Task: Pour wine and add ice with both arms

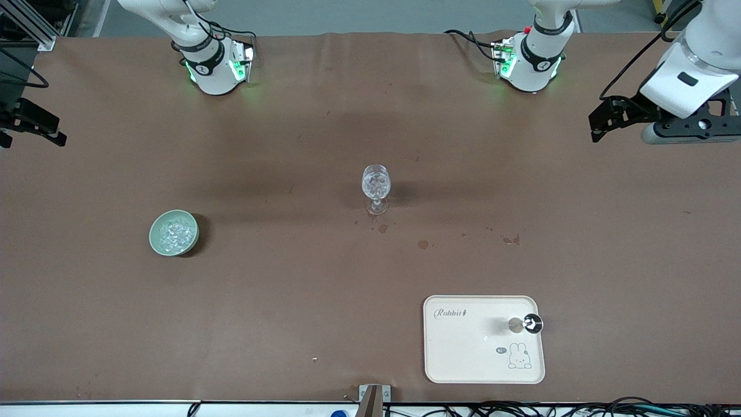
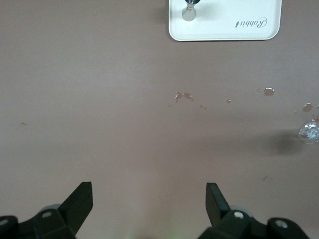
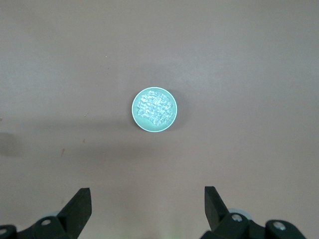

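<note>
Two grippers are above the table with fingers spread, empty: front view showing ice (image 1: 173, 233) in green bowl (image 1: 155, 242) toward right arm's end, stemmed glass (image 1: 376, 186) mid-table, tray (image 1: 463, 353) nearer camera; left gripper (image 2: 149, 204) overlooking stains (image 2: 183, 95), right gripper (image 3: 148, 208) overlooking bowl.

A brown table covering (image 1: 289, 301) fills the front view, with a faint crease at 12 o'clock and dark stains (image 1: 423, 244) near centre. Grey floor shows along the top edge. Black cables (image 1: 579, 408) run along the edge at 5 o'clock.
</note>
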Motion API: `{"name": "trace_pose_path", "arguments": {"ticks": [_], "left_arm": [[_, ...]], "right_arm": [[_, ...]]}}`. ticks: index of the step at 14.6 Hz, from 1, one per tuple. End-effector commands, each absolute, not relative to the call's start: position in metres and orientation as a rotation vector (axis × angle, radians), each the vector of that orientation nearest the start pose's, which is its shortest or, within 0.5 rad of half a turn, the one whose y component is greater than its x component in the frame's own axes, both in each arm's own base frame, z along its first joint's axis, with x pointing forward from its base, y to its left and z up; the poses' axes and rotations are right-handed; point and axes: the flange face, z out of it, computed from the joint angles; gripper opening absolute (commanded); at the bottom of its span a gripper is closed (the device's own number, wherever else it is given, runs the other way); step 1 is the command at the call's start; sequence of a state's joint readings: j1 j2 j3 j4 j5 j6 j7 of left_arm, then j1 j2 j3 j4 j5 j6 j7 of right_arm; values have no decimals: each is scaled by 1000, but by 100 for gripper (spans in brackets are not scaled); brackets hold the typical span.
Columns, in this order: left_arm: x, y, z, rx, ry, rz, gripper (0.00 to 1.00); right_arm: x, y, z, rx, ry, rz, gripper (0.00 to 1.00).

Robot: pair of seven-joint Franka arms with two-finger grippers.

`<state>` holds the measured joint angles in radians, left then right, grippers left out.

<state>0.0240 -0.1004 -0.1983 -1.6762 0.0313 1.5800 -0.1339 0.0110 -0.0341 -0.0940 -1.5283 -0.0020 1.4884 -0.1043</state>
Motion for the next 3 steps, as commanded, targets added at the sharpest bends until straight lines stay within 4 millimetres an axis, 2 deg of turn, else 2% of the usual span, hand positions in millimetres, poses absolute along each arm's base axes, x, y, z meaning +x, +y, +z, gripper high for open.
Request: {"name": "trace_pose_path", "arguments": {"ticks": [1,3], "left_arm": [[519,-85,633,-3085,89,-30,100],[520,-84,631,-3087,87,-25,100]], "right_arm": [[541,-50,654,-3138,-31,14,100],[547,-51,645,-3140,-22,33,100]]}}
